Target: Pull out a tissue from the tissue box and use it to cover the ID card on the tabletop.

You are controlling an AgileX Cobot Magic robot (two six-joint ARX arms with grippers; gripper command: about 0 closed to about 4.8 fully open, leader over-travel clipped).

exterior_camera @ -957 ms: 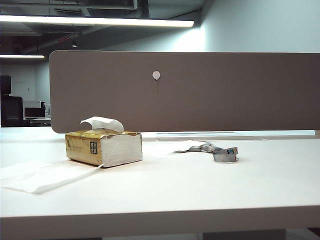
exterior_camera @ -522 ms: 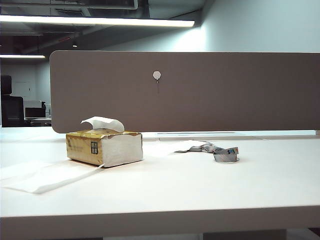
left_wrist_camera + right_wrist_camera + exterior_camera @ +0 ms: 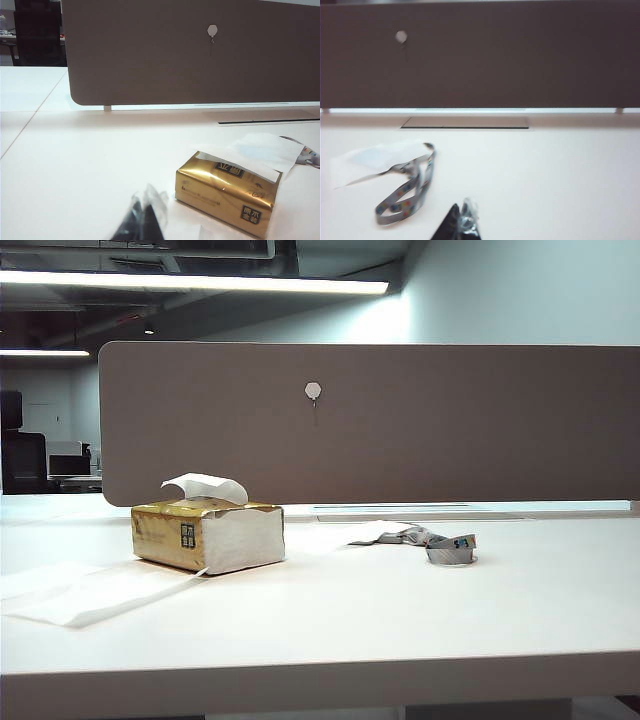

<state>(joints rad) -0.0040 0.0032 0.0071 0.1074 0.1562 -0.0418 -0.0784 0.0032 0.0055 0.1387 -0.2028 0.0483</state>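
A tissue stands up from the slot of the gold tissue box, the natural place to pinch.

Thin, soft and nearly weightless, it would likely tear or drag the light pack if pulled hard; grip the raised fold near its middle. In the right wrist view the ID card appears to lie under a pale sheet, clipped to its lanyard, well apart from the box on the white surface. Left gripper fingers look pressed together, empty, near the box; right gripper fingers are closed, empty, near the lanyard.
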